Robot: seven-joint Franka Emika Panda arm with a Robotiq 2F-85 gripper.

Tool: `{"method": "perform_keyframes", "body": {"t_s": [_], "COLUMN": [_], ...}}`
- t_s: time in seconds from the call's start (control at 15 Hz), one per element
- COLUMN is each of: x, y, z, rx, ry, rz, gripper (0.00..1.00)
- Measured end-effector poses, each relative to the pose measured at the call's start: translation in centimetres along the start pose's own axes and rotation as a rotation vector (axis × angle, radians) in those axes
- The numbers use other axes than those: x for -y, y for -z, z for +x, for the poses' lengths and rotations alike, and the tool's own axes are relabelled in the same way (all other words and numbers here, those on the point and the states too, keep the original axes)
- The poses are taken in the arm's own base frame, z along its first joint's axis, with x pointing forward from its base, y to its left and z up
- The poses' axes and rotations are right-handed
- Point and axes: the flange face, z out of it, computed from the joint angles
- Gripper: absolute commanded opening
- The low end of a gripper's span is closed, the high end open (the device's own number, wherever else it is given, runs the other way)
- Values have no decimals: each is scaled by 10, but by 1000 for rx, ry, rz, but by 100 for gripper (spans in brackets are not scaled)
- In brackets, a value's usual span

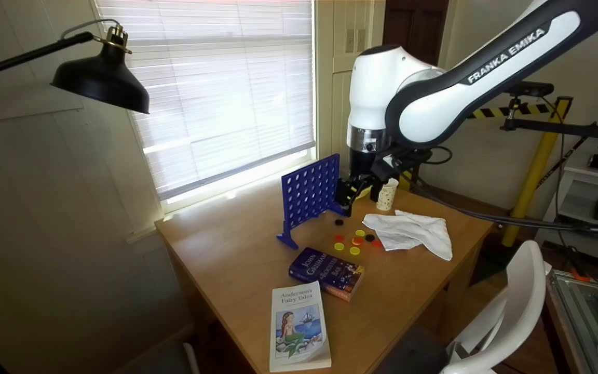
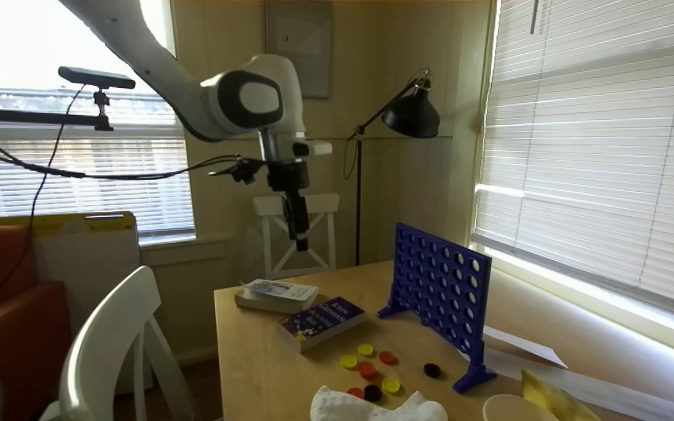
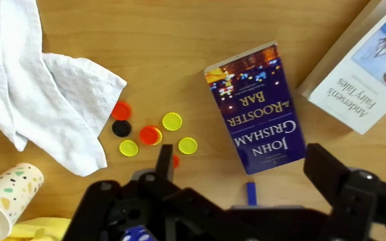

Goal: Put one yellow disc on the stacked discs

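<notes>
spread fingers (image 3: 326, 175) hover, stacked discs (image 3: 149, 135) below, outside their gap.

The bench (image 3: 166, 63) is smooth, grained wood with a soft sheen. The stack (image 3: 149, 135) and the yellow discs (image 3: 172, 121) look like shiny plastic, the discs ridged at the rim; the rack (image 2: 439, 274) is smooth plastic. The cloth (image 3: 54, 97) is matt, with a coarse weave. The cup (image 3: 16, 189) looks like printed paper, and the books (image 3: 256, 110) have smooth paper covers. The gripper (image 3: 240, 163) looks matt; the lamp (image 1: 103, 78), satin metal.
</notes>
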Motion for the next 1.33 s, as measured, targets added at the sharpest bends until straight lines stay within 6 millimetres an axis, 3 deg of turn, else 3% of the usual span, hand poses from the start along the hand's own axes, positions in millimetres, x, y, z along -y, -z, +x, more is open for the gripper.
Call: {"method": "perform_keyframes", "body": {"t_s": [0.2, 0.6, 0.8, 1.33], "x": [-12, -10, -15, -50], "y": [-21, -21, -32, -114], "z": [9, 9, 18, 50], "rx": [6, 5, -14, -1], "ry": [-48, -53, -78, -126], "rz": [-11, -10, 30, 135], "gripper": [100, 100, 100, 100]}}
